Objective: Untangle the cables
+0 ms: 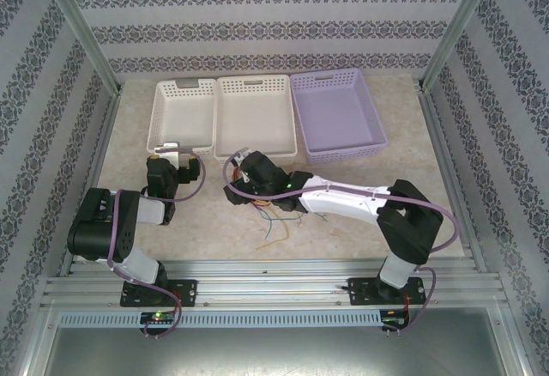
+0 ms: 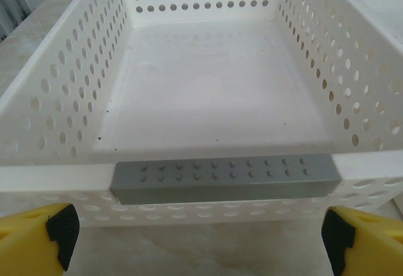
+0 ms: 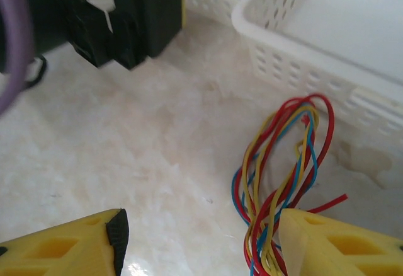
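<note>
The cables (image 3: 277,181) are lying in a loose red, yellow and blue bunch on the table (image 3: 126,137), in the lower right of the right wrist's view, their loop reaching up toward the wall of a white basket (image 3: 302,68). From above, they are showing as thin strands at the centre of the table (image 1: 276,226), under the right arm's wrist. They are crossing and twisting over one another low in the bunch, so the untangling looks barely begun. The step in hand seems to be a first grasp.

The right gripper (image 3: 201,244) is hanging low over the table with its jaws standing partly apart. The bunch is running down just inside its right-hand finger, though I can't quite tell whether it is touching. Nothing is clamped. Next it needs to pinch a strand or two, not the whole knot, and draw them clear.

The left gripper (image 2: 198,235) is waiting wide open and holding nothing, facing the grey handle (image 2: 223,178) of the other white basket (image 2: 56,175).
</note>
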`<state>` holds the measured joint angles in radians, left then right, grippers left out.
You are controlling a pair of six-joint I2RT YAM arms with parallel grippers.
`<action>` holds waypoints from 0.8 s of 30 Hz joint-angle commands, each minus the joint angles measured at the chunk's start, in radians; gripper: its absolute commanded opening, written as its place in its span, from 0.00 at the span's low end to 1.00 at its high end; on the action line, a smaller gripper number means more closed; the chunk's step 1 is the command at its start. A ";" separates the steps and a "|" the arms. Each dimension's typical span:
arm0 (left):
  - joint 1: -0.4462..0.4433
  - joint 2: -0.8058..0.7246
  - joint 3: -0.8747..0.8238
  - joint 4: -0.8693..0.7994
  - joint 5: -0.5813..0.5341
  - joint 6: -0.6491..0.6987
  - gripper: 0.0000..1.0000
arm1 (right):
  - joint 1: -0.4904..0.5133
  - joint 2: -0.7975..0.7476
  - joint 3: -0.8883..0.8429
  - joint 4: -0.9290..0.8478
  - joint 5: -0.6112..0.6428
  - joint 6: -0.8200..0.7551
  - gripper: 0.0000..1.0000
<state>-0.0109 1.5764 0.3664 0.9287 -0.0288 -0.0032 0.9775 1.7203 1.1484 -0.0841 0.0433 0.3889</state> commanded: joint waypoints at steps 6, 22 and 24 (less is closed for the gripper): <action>0.006 -0.088 -0.024 0.011 -0.049 -0.018 1.00 | -0.027 0.079 0.024 -0.070 0.070 0.032 0.62; 0.005 -0.449 0.317 -0.991 -0.091 -0.480 1.00 | -0.052 0.205 0.074 -0.046 0.066 0.071 0.46; 0.010 -0.472 0.338 -1.050 -0.015 -0.538 1.00 | -0.057 0.208 0.079 -0.045 0.058 0.070 0.40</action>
<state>-0.0109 1.1278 0.6876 0.1287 -0.1081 -0.3553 0.9337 1.9160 1.2110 -0.1387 0.1108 0.4484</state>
